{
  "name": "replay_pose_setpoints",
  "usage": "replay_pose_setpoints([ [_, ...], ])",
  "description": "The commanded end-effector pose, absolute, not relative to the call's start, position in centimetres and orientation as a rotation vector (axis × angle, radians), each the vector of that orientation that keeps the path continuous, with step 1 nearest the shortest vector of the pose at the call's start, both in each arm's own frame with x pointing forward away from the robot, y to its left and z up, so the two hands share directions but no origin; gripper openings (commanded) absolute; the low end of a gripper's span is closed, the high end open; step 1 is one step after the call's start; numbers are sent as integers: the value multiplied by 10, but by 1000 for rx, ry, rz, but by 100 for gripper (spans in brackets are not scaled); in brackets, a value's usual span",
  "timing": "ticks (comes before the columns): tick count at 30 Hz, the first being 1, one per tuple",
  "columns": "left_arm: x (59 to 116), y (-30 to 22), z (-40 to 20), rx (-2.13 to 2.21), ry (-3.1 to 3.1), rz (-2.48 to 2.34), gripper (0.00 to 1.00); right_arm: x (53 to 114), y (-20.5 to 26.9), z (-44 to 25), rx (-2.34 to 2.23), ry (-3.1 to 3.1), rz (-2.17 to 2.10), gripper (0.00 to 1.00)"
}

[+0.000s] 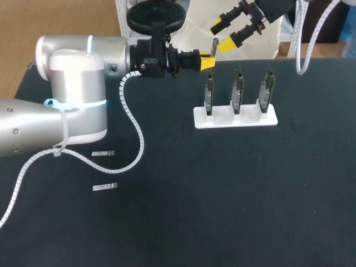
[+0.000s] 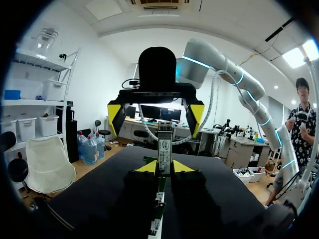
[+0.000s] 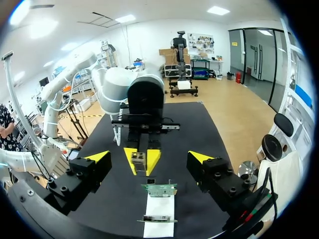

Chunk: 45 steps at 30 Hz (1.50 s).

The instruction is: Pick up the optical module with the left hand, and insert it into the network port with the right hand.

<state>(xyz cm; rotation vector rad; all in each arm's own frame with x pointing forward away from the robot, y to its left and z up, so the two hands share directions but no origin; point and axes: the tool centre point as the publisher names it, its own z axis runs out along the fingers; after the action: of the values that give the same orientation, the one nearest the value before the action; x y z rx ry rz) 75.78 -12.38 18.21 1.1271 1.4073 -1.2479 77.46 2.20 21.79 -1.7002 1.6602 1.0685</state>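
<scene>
My left gripper hangs above the table's far edge, behind the boards, shut on a silver optical module. In the left wrist view the module stands upright between the yellow tips of that gripper. My right gripper is just beyond it, open, its fingers spread wide on either side of the module without touching it. From the right wrist view, my open right gripper faces the left gripper and the module. The network boards stand in a white holder.
Three green boards stand upright in the white holder, under and in front of both grippers. Two spare modules lie on the black table at the left, near the left arm's white cable.
</scene>
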Motion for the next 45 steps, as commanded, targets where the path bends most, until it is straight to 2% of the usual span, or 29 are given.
replay_pose_setpoints([
  [1, 755, -123, 182, 1121, 1407, -1242, 0, 764, 23, 217, -1688, 1666, 1047, 100],
  [30, 755, -123, 182, 1121, 1407, -1242, 0, 768, 31, 219, -1660, 1670, 1036, 100],
  [31, 755, -123, 182, 1121, 1407, -1242, 0, 768, 31, 219, -1661, 1670, 1034, 41],
  [32, 755, -123, 182, 1121, 1407, -1242, 0, 769, 31, 219, -1658, 1671, 1033, 0],
  [45, 755, -123, 182, 1121, 1407, -1242, 0, 771, 33, 218, -1677, 1665, 1023, 0],
])
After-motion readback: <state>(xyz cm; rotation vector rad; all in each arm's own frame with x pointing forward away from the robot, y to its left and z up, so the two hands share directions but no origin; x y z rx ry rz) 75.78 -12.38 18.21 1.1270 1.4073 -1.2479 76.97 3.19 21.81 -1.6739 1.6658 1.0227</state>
